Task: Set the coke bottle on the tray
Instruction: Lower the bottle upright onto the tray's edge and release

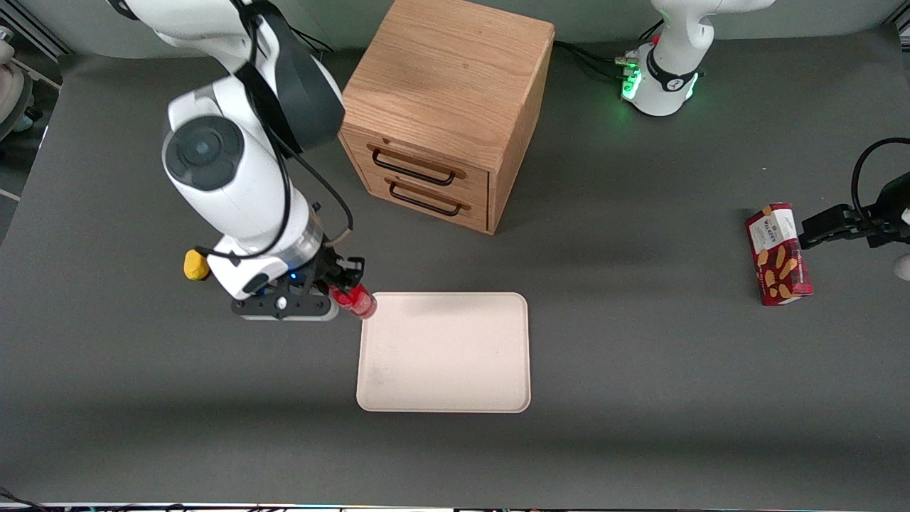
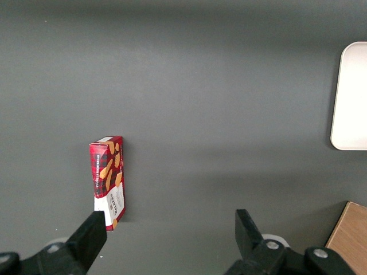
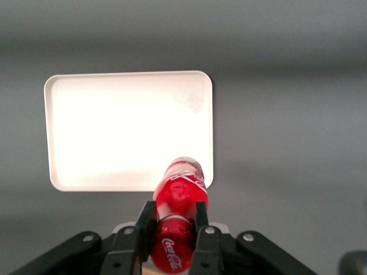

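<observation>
My right gripper point(image 1: 346, 283) is shut on the coke bottle point(image 1: 355, 299), a small red bottle with white script. It holds the bottle in the air beside the tray's corner farthest from the front camera, at the working arm's end. In the right wrist view the black fingers point(image 3: 145, 220) clamp the bottle point(image 3: 179, 197) on both sides, and its base points toward the tray point(image 3: 114, 126). The cream-white tray point(image 1: 444, 352) lies flat on the grey table with nothing on it. Its edge also shows in the left wrist view point(image 2: 351, 97).
A wooden two-drawer cabinet point(image 1: 448, 114) stands farther from the front camera than the tray. A red snack box point(image 1: 778, 254) lies toward the parked arm's end of the table; it also shows in the left wrist view point(image 2: 108, 180). A small yellow object point(image 1: 195, 265) sits beside my wrist.
</observation>
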